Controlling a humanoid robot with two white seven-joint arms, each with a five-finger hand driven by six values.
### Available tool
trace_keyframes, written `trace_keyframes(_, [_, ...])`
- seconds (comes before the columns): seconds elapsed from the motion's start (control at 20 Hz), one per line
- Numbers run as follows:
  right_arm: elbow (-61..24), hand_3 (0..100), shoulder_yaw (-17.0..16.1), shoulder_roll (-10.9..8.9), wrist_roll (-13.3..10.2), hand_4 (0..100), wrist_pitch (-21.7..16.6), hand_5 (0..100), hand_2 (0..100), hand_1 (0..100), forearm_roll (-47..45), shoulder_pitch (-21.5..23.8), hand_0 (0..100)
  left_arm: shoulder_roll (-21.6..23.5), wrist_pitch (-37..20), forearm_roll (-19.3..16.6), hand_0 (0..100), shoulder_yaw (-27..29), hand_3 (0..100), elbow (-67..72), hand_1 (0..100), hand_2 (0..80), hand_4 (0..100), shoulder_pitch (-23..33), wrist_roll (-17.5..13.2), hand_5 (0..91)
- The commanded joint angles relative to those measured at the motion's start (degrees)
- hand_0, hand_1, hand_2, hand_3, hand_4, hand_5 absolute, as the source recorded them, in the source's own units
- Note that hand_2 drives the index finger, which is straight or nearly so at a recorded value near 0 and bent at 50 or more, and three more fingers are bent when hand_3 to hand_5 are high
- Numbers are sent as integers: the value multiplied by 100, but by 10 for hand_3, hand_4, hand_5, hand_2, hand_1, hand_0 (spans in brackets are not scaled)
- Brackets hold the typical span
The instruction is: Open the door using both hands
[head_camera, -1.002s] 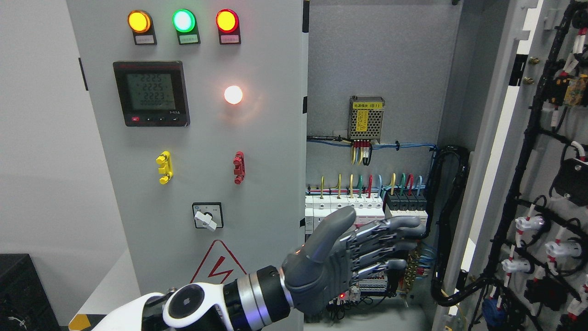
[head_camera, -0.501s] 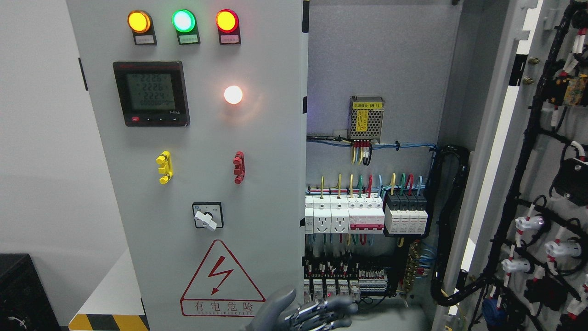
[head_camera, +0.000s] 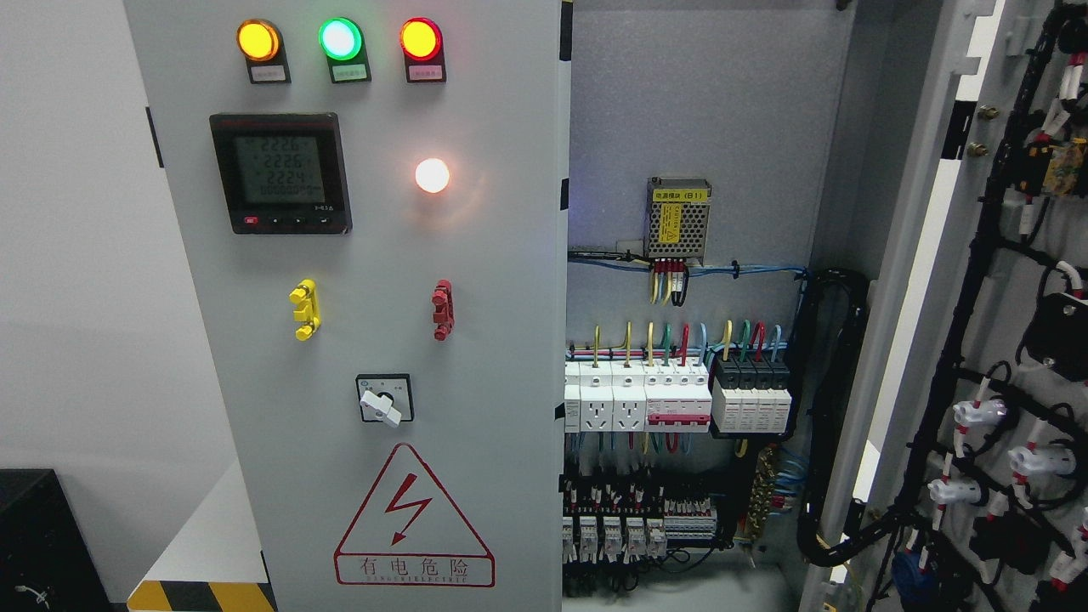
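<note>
The grey cabinet's left door (head_camera: 476, 280) stands shut, carrying three lit lamps (head_camera: 338, 38), a meter (head_camera: 280, 172), a rotary switch (head_camera: 384, 398) and a red hazard triangle (head_camera: 414, 520). The right door (head_camera: 1011, 280) is swung wide open at the picture's right, its inner side strung with black cable bundles (head_camera: 969, 280) and white connectors. Between them the cabinet's inside (head_camera: 688, 110) shows a power supply (head_camera: 677, 218), rows of breakers (head_camera: 676, 404) and coloured wires. Neither of my hands appears in the head view.
A white wall is at the left. A black box (head_camera: 34, 535) sits at the lower left, beside a yellow-and-black striped edge (head_camera: 195, 595) at the cabinet's foot.
My left hand, open in front of the breakers a second ago, dropped to the bottom edge and has left the picture. The doors have not moved.
</note>
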Motion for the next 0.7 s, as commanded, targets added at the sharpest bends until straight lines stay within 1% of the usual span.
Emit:
trace_keyframes(0.0, [-7,0,97,1,-3,0,-5,0,0,0,185,0,0,-26,-40,-189,0,637,0,1205,0,0,0,1135,-8,0])
trace_keyframes(0.2, [2,0,97,1,-3,0,-4,0,0,0,185,0,0,-334,-31,-189,0,1042,0,1996,0,0,0,1645,-8,0])
trace_keyframes(0.4, [2,0,97,1,-3,0,-4,0,0,0,185,0,0,-606,-40,-198,0,1095,0,2674,0,0,0,1857,0,0])
trace_keyframes(0.55, [2,0,97,1,-3,0,-4,0,0,0,185,0,0,-835,-31,-198,0,1332,0,3043,0,0,0,2234,-8,0])
trace_keyframes(0.65, [2,0,97,1,-3,0,-4,0,0,0,185,0,0,-932,-31,-206,0,1429,0,3263,0,0,0,2367,-17,0])
